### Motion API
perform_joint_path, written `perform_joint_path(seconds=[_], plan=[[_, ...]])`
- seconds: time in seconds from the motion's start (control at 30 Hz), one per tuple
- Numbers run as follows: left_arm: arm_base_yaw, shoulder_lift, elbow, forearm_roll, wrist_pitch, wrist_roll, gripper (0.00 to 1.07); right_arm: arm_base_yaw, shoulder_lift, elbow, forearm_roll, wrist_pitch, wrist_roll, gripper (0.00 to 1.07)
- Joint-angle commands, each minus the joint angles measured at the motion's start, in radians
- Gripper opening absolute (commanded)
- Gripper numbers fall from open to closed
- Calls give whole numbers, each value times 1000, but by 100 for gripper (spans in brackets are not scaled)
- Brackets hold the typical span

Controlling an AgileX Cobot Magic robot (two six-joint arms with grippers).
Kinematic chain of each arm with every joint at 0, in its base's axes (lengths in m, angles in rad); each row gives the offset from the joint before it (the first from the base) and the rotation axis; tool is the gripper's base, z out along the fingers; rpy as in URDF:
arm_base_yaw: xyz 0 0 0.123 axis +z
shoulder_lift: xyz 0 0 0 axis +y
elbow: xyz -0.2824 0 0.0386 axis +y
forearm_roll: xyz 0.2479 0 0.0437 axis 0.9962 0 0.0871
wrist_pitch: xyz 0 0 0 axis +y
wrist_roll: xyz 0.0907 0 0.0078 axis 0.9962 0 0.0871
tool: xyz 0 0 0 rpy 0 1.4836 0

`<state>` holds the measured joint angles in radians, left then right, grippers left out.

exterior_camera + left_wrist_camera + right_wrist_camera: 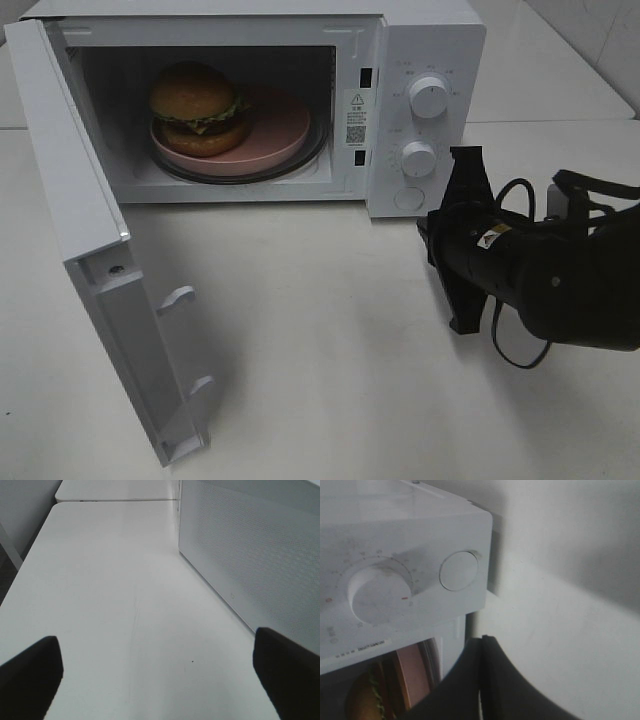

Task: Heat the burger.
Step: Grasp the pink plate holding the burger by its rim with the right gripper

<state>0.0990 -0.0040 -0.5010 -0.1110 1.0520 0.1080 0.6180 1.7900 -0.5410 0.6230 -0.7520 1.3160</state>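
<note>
The burger [197,108], with a golden-brown bun and dark filling, sits on a pink plate [285,130] inside the white microwave [425,40]. The microwave door [90,230] stands wide open to the left. My right gripper [432,240] is shut and empty, low in front of the control panel, to the right of the cavity. In the right wrist view its closed fingers [470,680] lie below the lower knob [380,592] and round button [459,570]; the burger [362,700] and plate [412,675] show at the edge. My left gripper [157,645] is open and empty over the table.
The panel has an upper knob [430,97], a lower knob [418,158] and a round button [408,198]. A white perforated microwave panel [250,555] runs beside my left gripper. The white table [320,350] spreads in front of the microwave.
</note>
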Motion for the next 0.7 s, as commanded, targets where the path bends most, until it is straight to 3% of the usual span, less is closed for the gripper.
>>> perform_joint_path(seconds=[0.03,0.43,0.7], plan=[[2,-21,3,-3,-13,-4,98,6,-68,19,-18,99,-101,0],[2,-21,3,-3,-13,-4,98,-1,-205,-8,-18,401,-484,0],[2,-21,3,-3,-13,-4,98,-55,-209,-142,-102,738,-767,0]])
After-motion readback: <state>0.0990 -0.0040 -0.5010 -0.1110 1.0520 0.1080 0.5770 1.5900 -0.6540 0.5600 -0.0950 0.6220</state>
